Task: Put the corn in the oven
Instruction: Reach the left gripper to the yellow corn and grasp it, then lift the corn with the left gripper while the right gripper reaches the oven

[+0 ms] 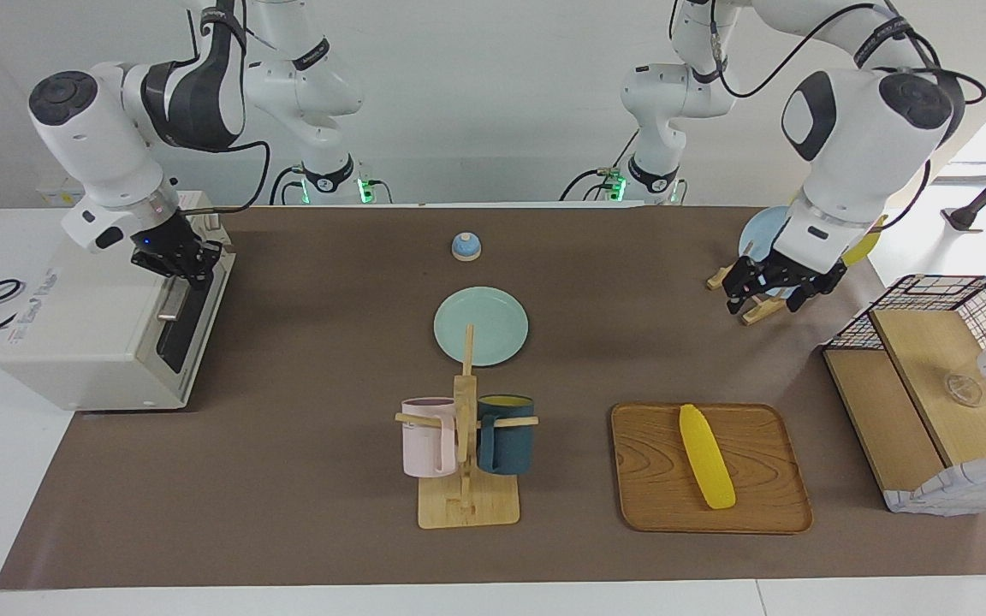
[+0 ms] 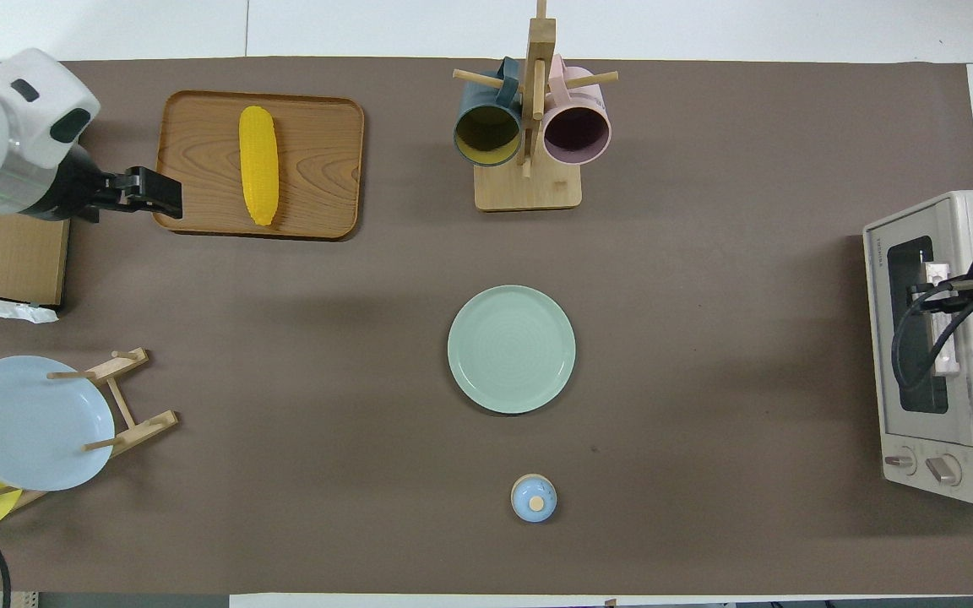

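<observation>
Three plates (image 2: pixel 511 349), two mugs (image 2: pixel 487 133), one corn (image 2: pixel 258 165).

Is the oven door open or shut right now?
Shut. The oven door stands flush against its front, with the right gripper closed at the handle; the corn lies on the tray.
</observation>
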